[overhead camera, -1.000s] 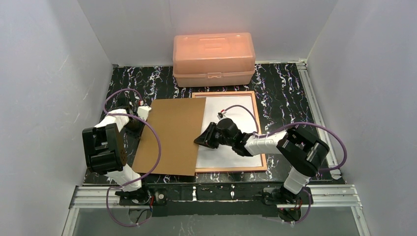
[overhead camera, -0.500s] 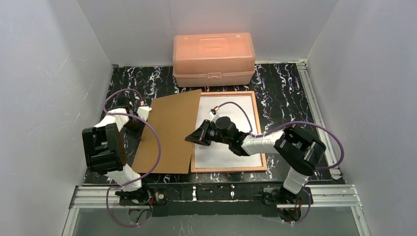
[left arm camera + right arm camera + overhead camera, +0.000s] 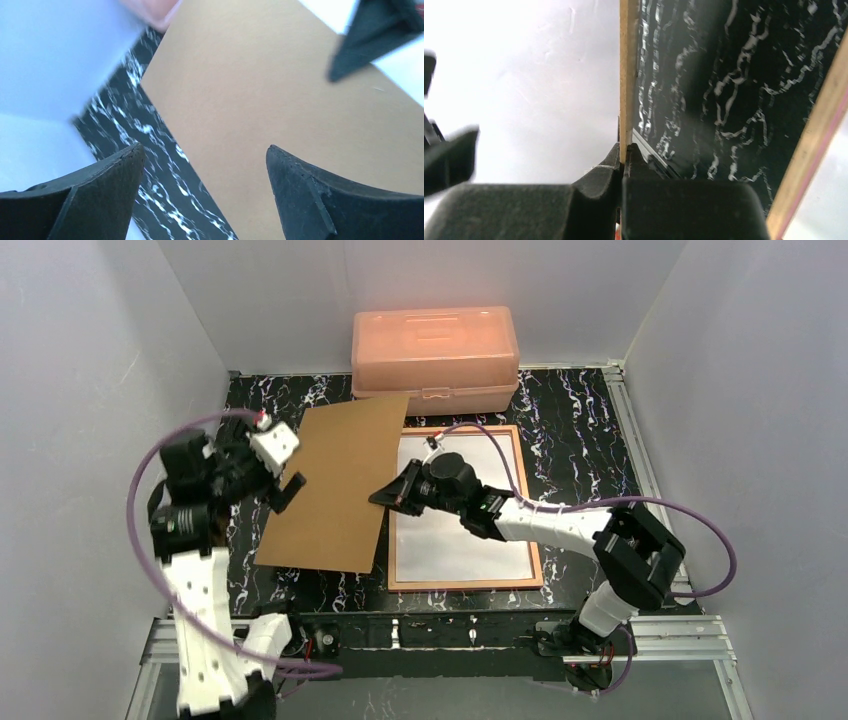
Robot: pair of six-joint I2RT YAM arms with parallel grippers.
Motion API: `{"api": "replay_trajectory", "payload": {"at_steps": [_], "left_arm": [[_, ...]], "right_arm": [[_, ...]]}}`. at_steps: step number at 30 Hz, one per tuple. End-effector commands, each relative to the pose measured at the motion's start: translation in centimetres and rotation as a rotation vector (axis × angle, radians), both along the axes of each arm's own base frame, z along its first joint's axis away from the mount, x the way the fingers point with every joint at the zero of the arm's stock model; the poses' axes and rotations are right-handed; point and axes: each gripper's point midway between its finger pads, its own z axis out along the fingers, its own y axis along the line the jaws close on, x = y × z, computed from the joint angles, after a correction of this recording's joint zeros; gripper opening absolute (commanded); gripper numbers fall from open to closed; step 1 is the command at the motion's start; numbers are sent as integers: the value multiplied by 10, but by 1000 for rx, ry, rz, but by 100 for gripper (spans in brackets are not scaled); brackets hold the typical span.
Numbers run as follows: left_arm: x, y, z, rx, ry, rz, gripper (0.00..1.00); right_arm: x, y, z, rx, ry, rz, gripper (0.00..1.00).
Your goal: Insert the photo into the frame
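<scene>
The frame lies flat right of centre, its tan-orange back edge up. Inside it rests the photo, plain white reverse showing. A brown backing board hangs tilted over the table to the frame's left. My right gripper is shut on the board's right edge; in the right wrist view the jaws pinch that thin edge, with the frame's edge beyond. My left gripper stands open above the board's left side, nothing between its fingers. The photo's picture side is hidden.
A salmon-pink lidded plastic box stands at the back, close to the board's far corner. The black marbled tabletop shows around the frame. White walls enclose the table on three sides.
My left gripper let go of the board, opened and rose. The right gripper closed on the board's right edge and carried it left and up, uncovering the left edge of the white sheet in the frame.
</scene>
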Motion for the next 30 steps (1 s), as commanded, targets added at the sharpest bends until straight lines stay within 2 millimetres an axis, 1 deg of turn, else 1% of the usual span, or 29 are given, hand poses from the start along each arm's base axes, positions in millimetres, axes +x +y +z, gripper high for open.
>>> {"api": "replay_trajectory", "payload": {"at_steps": [1,5,7,10,13,15,16,19,21,24,25,28,30], "left_arm": [[-62,-41,1,19,-71,-278,90],[-110,-54,7,127,-188,-395,90],[-133,-61,7,181,-240,-461,90],[-155,-65,4,261,-302,-523,90],[-167,-64,-7,362,-346,-583,90],[-165,-62,-12,434,-406,-606,90],[-161,-62,-13,456,-447,-600,90],[-139,-57,-7,535,-616,-551,87],[-130,-56,-3,591,-720,-535,85],[-122,-54,-15,632,-730,-557,81],[-116,-52,-15,646,-741,-548,79],[-96,-44,-8,646,-782,-479,74],[-86,-39,-4,651,-794,-452,69]], "right_arm": [[13,-3,133,237,-158,-78,1],[17,-24,168,295,-163,-159,1],[18,-34,180,321,-164,-196,1],[20,-48,196,368,-167,-249,1],[22,-54,208,399,-172,-276,1],[22,-53,214,426,-160,-270,1],[21,-50,215,437,-145,-259,1],[17,-44,216,462,-110,-222,1],[13,-43,214,476,-85,-208,1],[10,-44,214,498,-55,-199,1],[9,-44,214,504,-47,-191,1],[2,-42,214,502,-26,-153,1],[-2,-42,213,489,-14,-137,1]]}}
